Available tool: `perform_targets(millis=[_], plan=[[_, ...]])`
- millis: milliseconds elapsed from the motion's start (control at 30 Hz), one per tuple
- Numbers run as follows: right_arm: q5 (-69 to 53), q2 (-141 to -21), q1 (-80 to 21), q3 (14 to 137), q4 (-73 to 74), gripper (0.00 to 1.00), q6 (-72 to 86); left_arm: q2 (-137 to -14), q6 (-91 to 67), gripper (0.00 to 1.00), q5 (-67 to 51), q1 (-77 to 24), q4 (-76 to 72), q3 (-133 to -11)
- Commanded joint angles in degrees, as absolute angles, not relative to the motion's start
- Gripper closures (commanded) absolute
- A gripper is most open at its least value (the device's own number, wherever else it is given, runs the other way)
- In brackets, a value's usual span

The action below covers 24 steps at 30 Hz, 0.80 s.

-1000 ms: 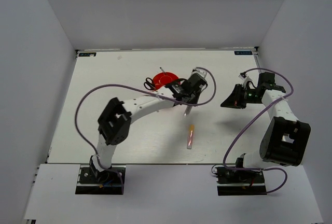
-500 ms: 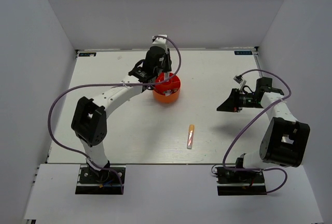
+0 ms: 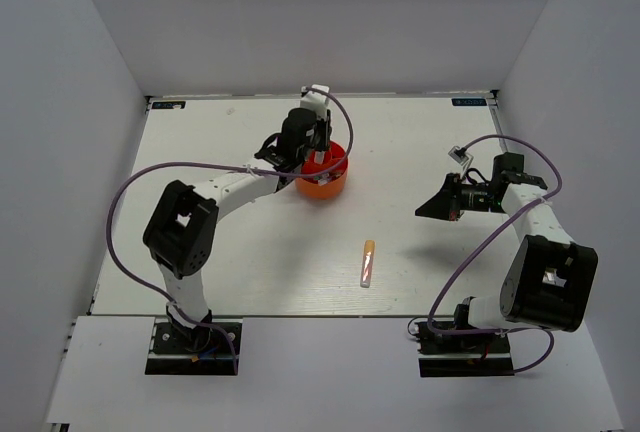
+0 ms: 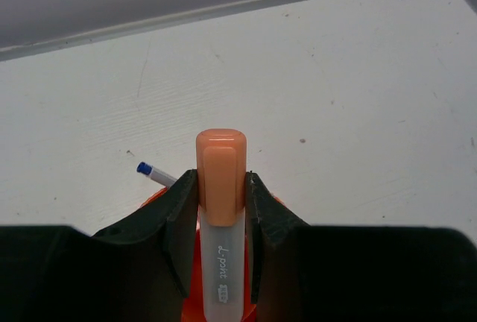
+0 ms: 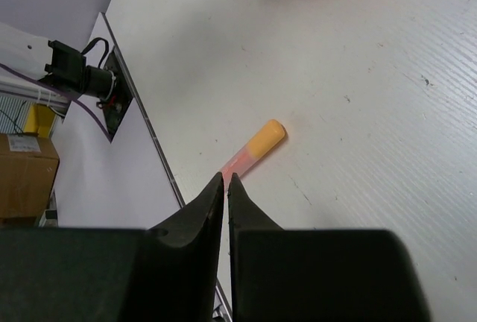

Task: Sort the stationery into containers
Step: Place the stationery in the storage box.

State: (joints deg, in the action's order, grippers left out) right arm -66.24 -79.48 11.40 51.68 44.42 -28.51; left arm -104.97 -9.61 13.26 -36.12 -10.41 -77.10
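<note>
Your left arm (image 3: 235, 184) stretches across the white desk (image 3: 230, 252) to its far centre, where the left jaws hang right over the round orange-red organiser (image 3: 322, 188). The left jaws are clamped on an orange-and-white marker (image 4: 221, 188). The wrist view shows it standing upright between them, orange cap on top, its lower part between the tips, with the clear white barrel running down between the two black pads. Slivers of the organiser's orange rim (image 4: 154, 199) peek out on either side below the jaws. A thin pen with a blue tip (image 4: 155, 173) pokes up out of the organiser, just to the left of the left jaws.

Your right arm (image 3: 535, 217) is bent over the right side of the desk, and the right jaws hover above the surface, well apart from the organiser. They stand all but together with only a thin slit between them, and they grip nothing.

The second orange-and-white marker (image 3: 368, 263) lies flat on the bare desk near the centre, cap toward the far side. It is well apart from the organiser and sits to the near left of the right jaws. In the right wrist view this marker (image 5: 256, 147) appears just past the jaw tips, touching neither of them.
</note>
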Motion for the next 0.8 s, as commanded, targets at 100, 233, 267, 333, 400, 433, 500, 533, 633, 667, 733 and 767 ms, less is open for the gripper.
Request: perform_targets(millis=[100, 233, 267, 333, 400, 433, 500, 533, 633, 667, 733, 767], plan=[[-69.0, -78.4, 11.3, 51.5, 43.9, 0.9, -30.6, -106.1, -6.9, 1.0, 14.0, -35.9, -15.1, -75.2], [-68.6, -77.6, 11.3, 50.9, 43.2, 0.9, -30.4, -106.1, -7.3, 1.0, 14.1, -35.9, -15.8, -75.2], [-68.6, -77.3, 11.3, 51.0, 43.1, 0.9, -30.4, -106.0, -7.6, 1.0, 14.0, -35.7, -16.0, -75.2], [-68.4, -77.3, 11.2, 50.6, 42.8, 0.9, -30.1, -105.4, -8.3, 1.0, 13.1, -35.8, -16.0, -75.1], [-68.4, -77.3, 11.2, 50.6, 42.7, 0.9, -30.1, -104.9, -8.1, 1.0, 12.7, -35.9, -16.2, -75.3], [-68.3, -77.5, 11.2, 50.5, 42.8, 0.9, -30.1, -104.6, -7.7, 1.0, 12.7, -35.9, -15.8, -75.3], [-68.4, -77.6, 11.3, 50.8, 42.9, 0.88, -30.1, -104.6, -7.7, 1.0, 13.0, -35.9, -15.0, -75.0], [-68.2, -77.6, 11.2, 50.7, 42.8, 0.86, -30.1, -104.3, -7.8, 1.0, 12.8, -36.0, -15.1, -74.5], [-68.4, -77.4, 11.3, 50.8, 43.0, 0.79, -30.1, -103.6, -8.2, 0.98, 13.9, -36.0, -15.9, -72.0], [-68.3, -77.4, 11.3, 50.8, 43.1, 0.73, -30.0, -103.4, -8.3, 0.95, 14.1, -35.9, -16.2, -71.0], [-67.9, -77.3, 11.2, 50.9, 43.2, 0.68, -30.1, -103.1, -9.0, 0.85, 14.7, -35.9, -16.3, -69.9], [-67.9, -77.3, 11.4, 51.0, 43.2, 0.63, -30.2, -102.7, -9.1, 0.71, 14.8, -35.9, -16.3, -69.5]])
